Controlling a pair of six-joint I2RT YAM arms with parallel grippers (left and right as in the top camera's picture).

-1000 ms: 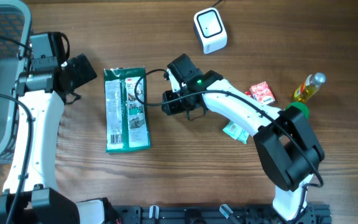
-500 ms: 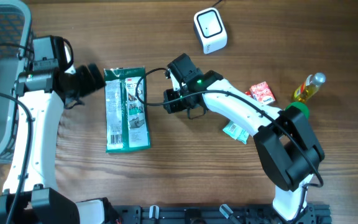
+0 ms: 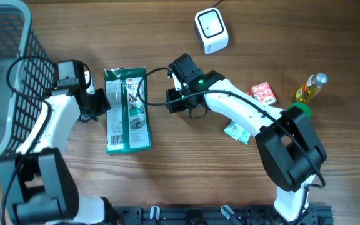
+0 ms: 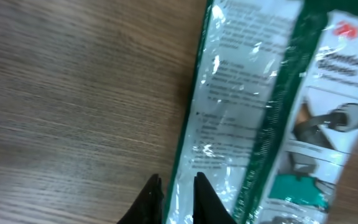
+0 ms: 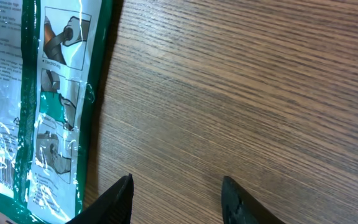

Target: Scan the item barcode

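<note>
The green package (image 4: 247, 93) bears a red 3M logo (image 4: 342, 29) (smaller print too blurred).

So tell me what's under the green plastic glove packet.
The green plastic glove packet lies flat on the brown wooden table. Only wood shows around it; its underside and anything beneath are covered.
</note>
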